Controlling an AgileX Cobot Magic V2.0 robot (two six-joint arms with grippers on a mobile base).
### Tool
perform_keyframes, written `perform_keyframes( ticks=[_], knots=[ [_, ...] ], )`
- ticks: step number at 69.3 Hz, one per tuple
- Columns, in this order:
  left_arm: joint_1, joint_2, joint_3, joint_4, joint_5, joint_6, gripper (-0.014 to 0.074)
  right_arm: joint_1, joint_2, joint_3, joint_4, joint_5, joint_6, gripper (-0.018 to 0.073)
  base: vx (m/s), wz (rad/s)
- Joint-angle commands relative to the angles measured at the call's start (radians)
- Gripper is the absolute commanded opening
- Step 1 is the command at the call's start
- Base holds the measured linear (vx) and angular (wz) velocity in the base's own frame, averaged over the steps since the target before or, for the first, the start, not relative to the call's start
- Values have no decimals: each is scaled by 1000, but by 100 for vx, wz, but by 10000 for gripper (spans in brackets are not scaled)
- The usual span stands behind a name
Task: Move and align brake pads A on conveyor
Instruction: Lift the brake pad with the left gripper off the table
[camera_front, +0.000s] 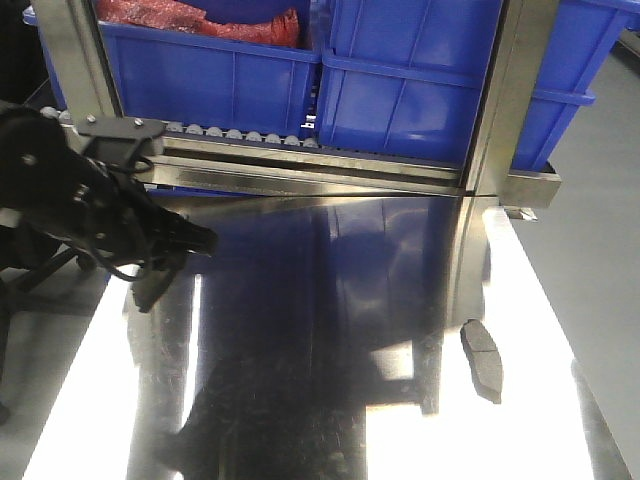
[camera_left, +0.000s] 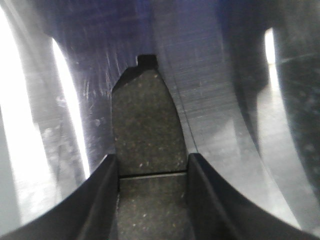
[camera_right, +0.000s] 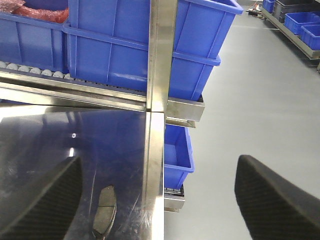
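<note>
In the left wrist view a brake pad (camera_left: 145, 125), grey face up with its centre groove showing, sits between the two black fingers (camera_left: 100, 195) of my left gripper (camera_left: 152, 161). The fingers press against its long sides, over the shiny steel table (camera_left: 225, 90). The front view shows that gripper (camera_front: 190, 245) at the table's left side. A second brake pad (camera_front: 482, 360) lies flat near the table's right edge. In the right wrist view that pad (camera_right: 104, 217) lies below my right gripper (camera_right: 159, 160), close to the left finger; the jaws are wide apart and hold nothing. The conveyor is behind the table.
Blue bins (camera_front: 400, 70) stand on a roller rack (camera_front: 240, 135) behind the table, one holding red material (camera_front: 200, 20). A steel upright (camera_front: 510, 100) rises at the table's back right. Another blue bin (camera_right: 177, 155) sits below the table's right edge, beside grey floor (camera_right: 250, 100).
</note>
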Motion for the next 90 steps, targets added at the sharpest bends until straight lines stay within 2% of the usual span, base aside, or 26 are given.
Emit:
perform_keyframes(
  ticks=[1,24,54,90],
  knots=[
    [-5,-104,-33,4,-10,29,-6,-2,12,-26,-10,-71,-2,592,0,0],
    [-5,-354,-12,5,-15,32,-6,-2,12,-26,-10,-72,-2,592,0,0],
    [-5,-704,263,4,-126,4,-6,-2,12,-26,-10,-72,-2,592,0,0],
    [-5,-774,288,3,-114,4,-6,-2,12,-26,-10,-72,-2,592,0,0]
  ],
)
